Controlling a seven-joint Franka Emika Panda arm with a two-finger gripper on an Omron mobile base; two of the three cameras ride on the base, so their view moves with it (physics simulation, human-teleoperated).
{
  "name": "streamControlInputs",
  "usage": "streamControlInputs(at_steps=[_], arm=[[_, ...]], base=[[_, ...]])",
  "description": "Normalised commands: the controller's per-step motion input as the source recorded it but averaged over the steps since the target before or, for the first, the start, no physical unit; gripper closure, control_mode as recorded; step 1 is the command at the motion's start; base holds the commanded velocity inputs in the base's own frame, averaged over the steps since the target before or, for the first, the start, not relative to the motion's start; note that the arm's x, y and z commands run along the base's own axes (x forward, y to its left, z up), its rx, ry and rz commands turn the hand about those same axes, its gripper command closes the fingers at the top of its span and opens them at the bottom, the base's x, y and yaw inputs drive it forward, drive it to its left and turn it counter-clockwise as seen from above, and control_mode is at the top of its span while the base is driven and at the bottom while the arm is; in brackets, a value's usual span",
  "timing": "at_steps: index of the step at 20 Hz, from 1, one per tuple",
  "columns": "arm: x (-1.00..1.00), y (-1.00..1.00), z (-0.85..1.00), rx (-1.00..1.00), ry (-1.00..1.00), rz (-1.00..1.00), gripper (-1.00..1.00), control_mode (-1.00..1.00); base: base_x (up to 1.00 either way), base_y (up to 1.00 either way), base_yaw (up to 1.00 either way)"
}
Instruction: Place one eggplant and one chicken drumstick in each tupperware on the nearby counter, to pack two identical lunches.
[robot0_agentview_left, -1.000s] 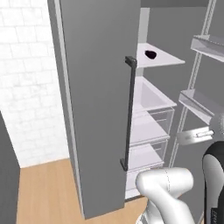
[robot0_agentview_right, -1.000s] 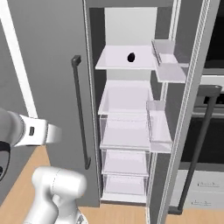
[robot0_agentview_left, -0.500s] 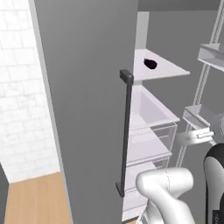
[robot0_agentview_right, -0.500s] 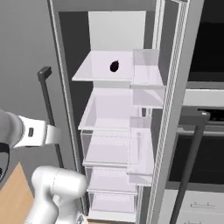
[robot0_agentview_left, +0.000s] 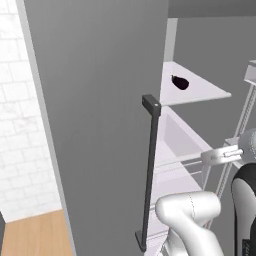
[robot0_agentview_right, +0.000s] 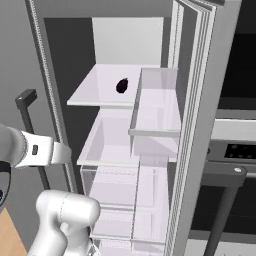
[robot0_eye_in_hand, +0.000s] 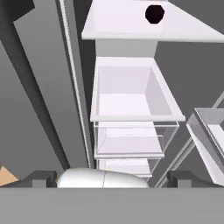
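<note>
One eggplant (robot0_agentview_left: 180, 82), small, dark purple and glossy, lies on the white upper shelf (robot0_agentview_left: 197, 92) of the open fridge. It shows again as the eggplant (robot0_agentview_right: 121, 85) near that shelf's middle, and in the hand view as the eggplant (robot0_eye_in_hand: 154, 14) at the top. My gripper (robot0_eye_in_hand: 111, 179) is open, its dark fingertips (robot0_eye_in_hand: 41, 177) far apart with nothing between them. It sits well below and in front of the eggplant, facing the fridge interior. The chicken drumsticks, the tupperwares and the counter are out of view.
The grey left fridge door (robot0_agentview_left: 95, 125) with a dark bar handle (robot0_agentview_left: 149, 170) is closed beside my arm. The right door (robot0_agentview_right: 200, 100) carries clear door bins (robot0_agentview_right: 155, 115). Below the shelf are a white bin (robot0_eye_in_hand: 131, 92) and clear drawers (robot0_eye_in_hand: 129, 146). A dark oven (robot0_agentview_right: 235, 150) stands to the right.
The whole picture has shifted and the fridge interior looks larger: the base has driven closer. The eggplant stays on its shelf and the gripper stays open.
</note>
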Motion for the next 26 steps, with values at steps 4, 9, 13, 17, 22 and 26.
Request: streamControlInputs(at_steps=[4, 9, 13, 17, 22, 26], arm=[[0.0, -0.04, 0.1, 0.02, 0.0, 0.0, -1.0, -1.0], [-0.03, -0.19, 0.75, 0.08, -0.02, 0.0, -1.0, -1.0], [0.19, -0.16, 0.68, 0.05, 0.0, -0.01, -1.0, -1.0], [0.36, -0.17, 0.4, 0.05, 0.0, -0.04, -1.0, -1.0], [0.52, -0.03, 0.02, 0.0, 0.0, -0.03, -1.0, -1.0], [0.68, -0.01, 0.0, 0.0, -0.08, 0.0, -1.0, -1.0]], base=[[0.1, -0.23, 0.0], [0.0, 0.0, 0.0], [0.0, 0.0, 0.0], [0.0, 0.0, 0.0], [0.0, 0.0, 0.0], [0.0, 0.0, 0.0]])
